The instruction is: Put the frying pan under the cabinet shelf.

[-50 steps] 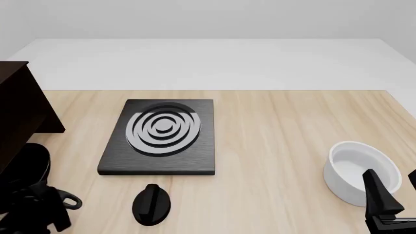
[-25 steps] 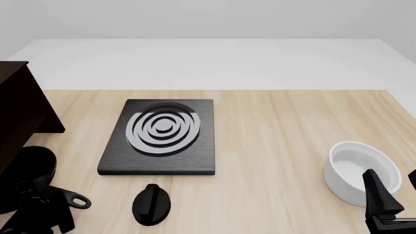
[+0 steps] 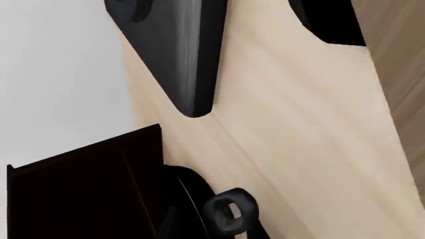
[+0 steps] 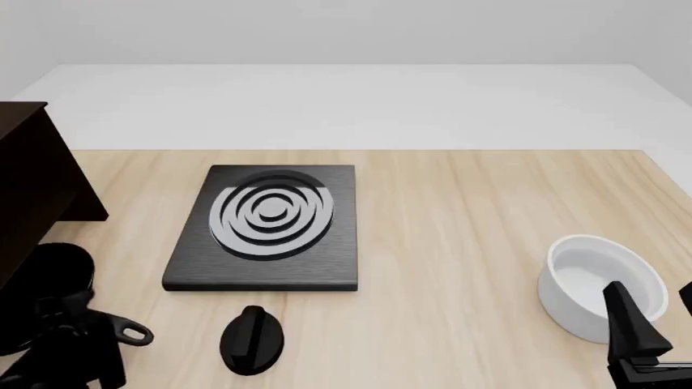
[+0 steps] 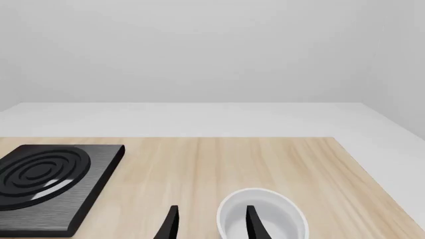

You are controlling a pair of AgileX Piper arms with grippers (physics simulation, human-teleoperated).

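A light wooden table (image 4: 465, 211) with pale grain carries everything. Near its middle lies a flat black square slab with grey concentric rings (image 4: 267, 228). Just in front of the slab rests a small black oval knob-like piece (image 4: 252, 339). Towards the right edge stands a deep white round bowl (image 4: 598, 285). At the far left stands a large dark brown wooden cabinet shelf (image 4: 38, 182), and by its near side sits a glossy black frying pan (image 4: 49, 279), its loop-ended handle pointing towards the knob.
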